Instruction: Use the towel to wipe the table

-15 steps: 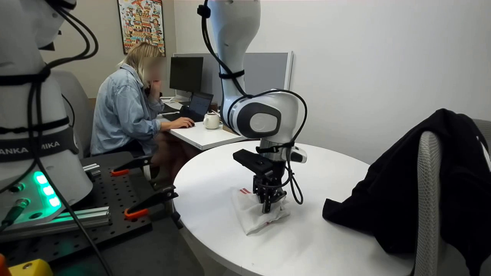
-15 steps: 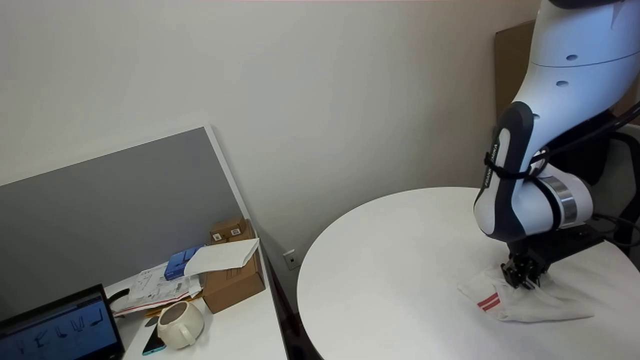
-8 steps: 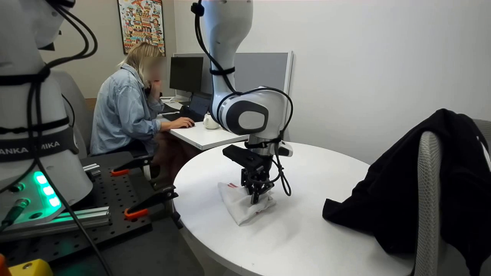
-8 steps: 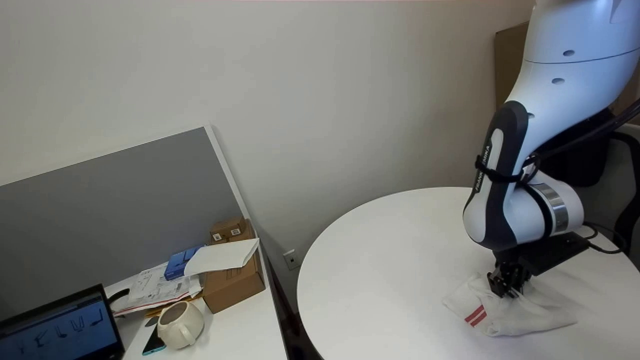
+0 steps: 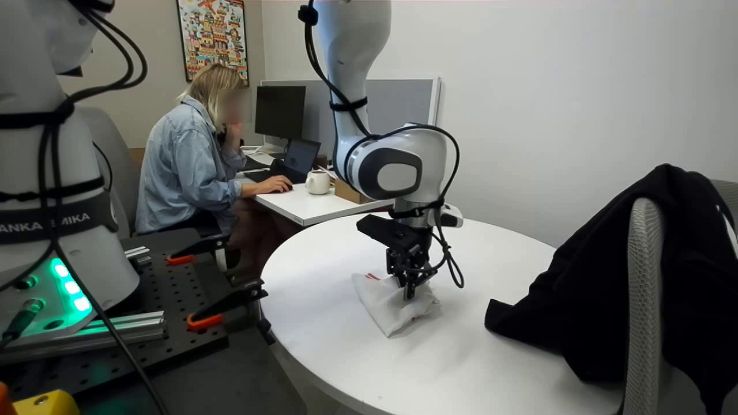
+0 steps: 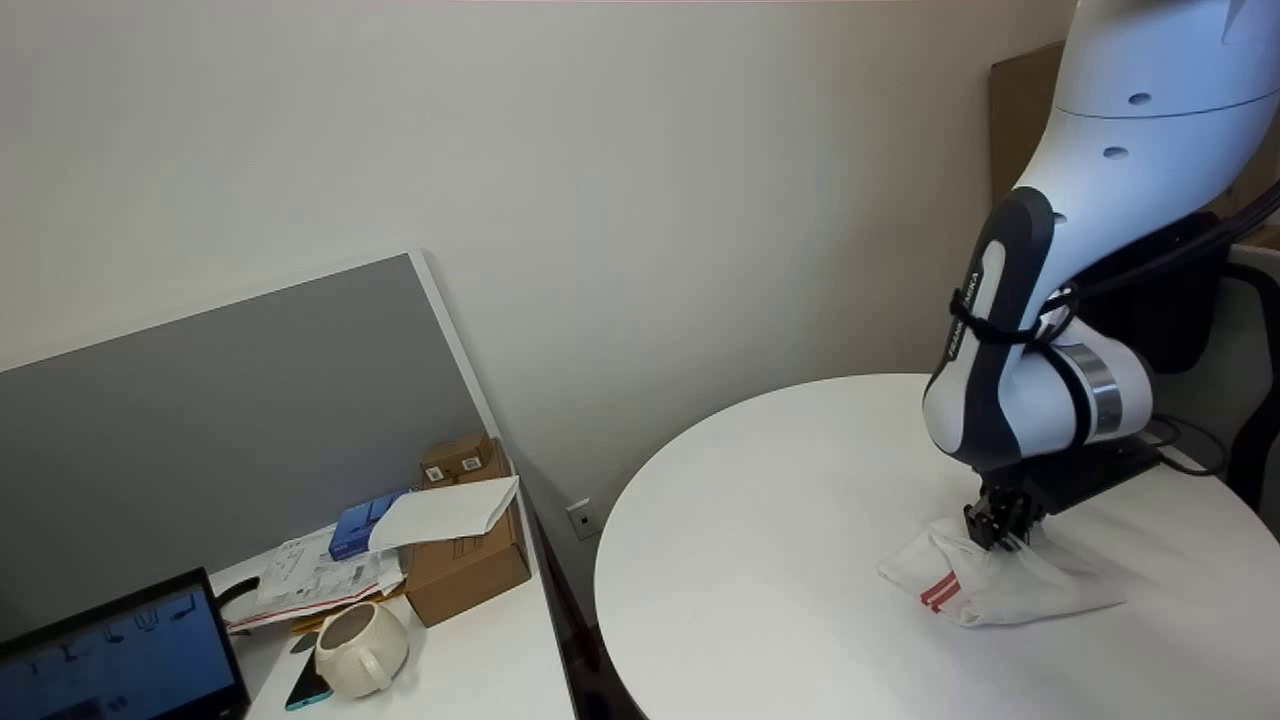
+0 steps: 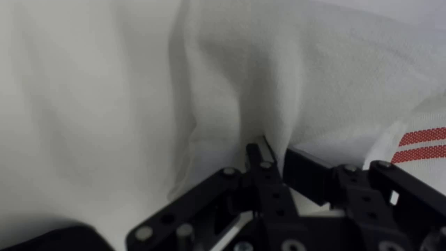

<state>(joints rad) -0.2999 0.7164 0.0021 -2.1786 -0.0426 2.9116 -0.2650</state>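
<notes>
Gripping towel (image 5: 389, 308) from above, claw (image 5: 410, 291) closed down on a fold, rest of cloth on bench (image 5: 490, 357).
In an exterior view, around centre of frame: towel directly under claw, bulk to its lower left, red stripes (image 5: 372, 277) upper left of it, more bench lower right. In an exterior view, right side of frame: claw (image 6: 1005, 542) pinches towel (image 6: 1020, 590) near its upper middle; long axis about left-right, striped end lower left, plain end lower right, bench (image 6: 760, 560) stretching to left. Wrist view: fold between fingers (image 7: 305, 174), lower centre; stripes at right edge. Likely mid-wipe; next stroke probably wants cloth dragged flat, could bunch under claw.
</notes>
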